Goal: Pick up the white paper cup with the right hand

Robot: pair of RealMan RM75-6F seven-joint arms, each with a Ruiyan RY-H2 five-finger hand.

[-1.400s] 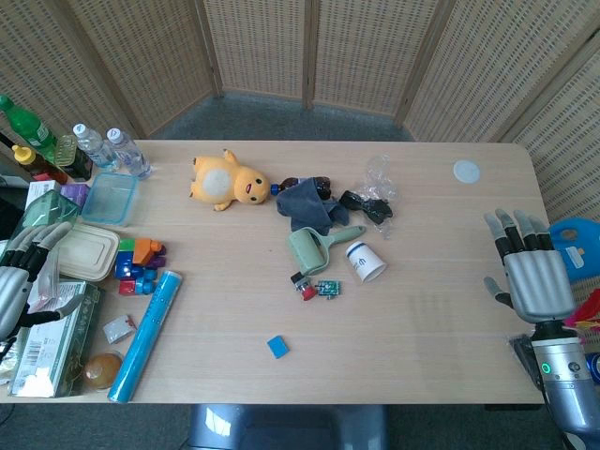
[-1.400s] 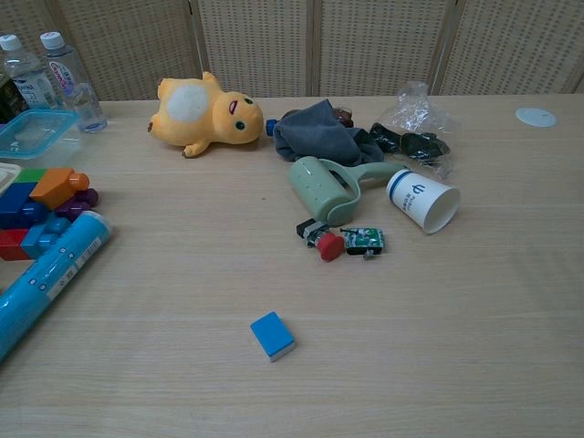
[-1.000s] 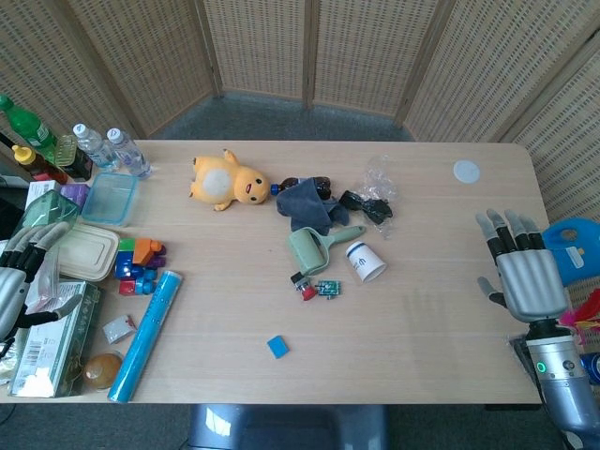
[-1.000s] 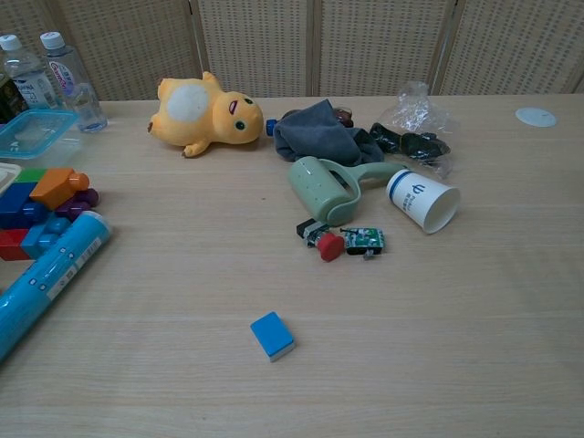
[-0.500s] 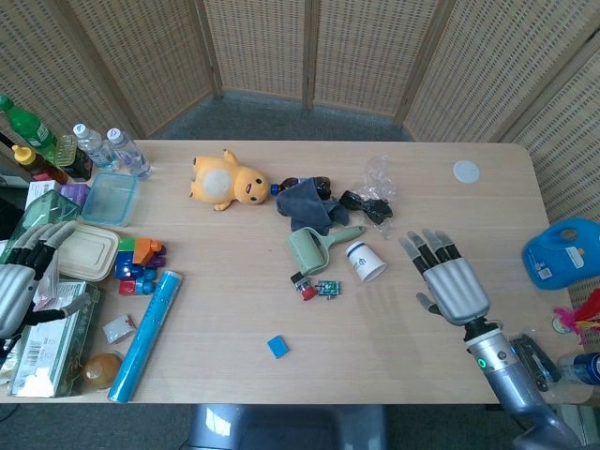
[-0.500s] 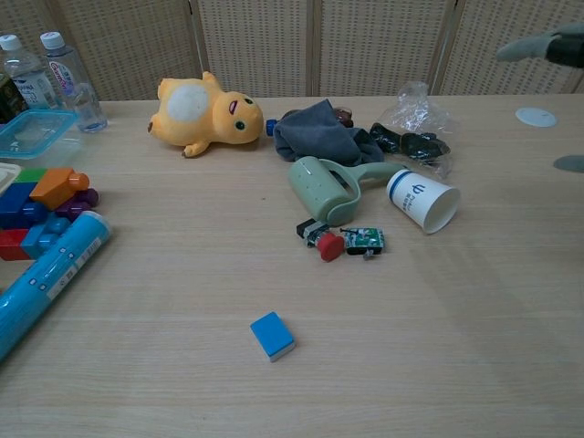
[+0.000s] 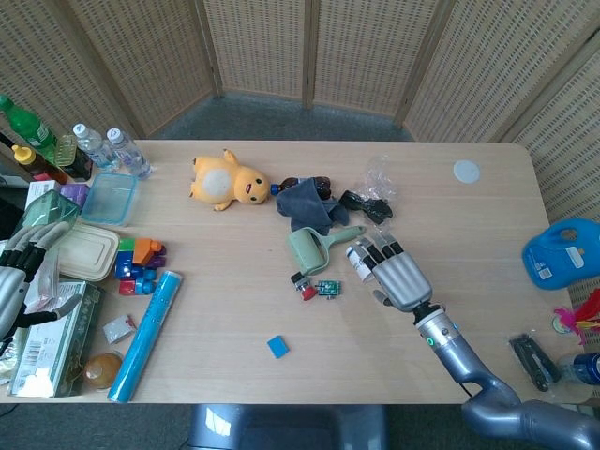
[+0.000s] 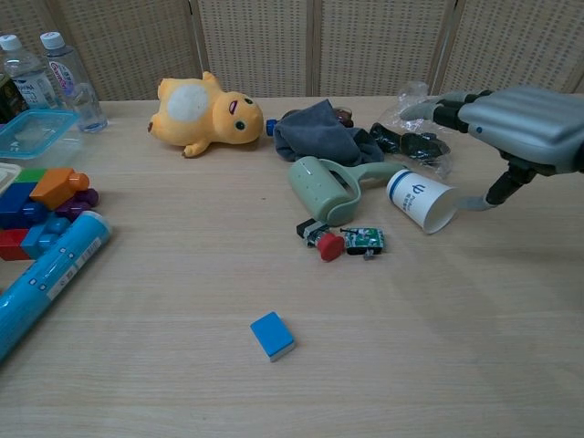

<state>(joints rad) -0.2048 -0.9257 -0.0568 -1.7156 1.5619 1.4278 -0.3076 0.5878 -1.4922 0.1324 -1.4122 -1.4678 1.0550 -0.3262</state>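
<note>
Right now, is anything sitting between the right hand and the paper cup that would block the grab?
Nothing visible blocks it. The right hand hovers open just above and beside the paper cup, which lies on its side. The lint roller lies near the cup's far side from the hand, and the plastic bag lies behind it.

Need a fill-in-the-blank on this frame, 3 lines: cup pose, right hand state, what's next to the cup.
1. The white paper cup is not upright; it lies on its ____.
2. The right hand hovers over the cup with fingers spread, holding ____.
3. Right beside the cup, on the side away from the right hand in the chest view, lies the ____-coloured lint roller.

Missing words: side; nothing; green
</note>
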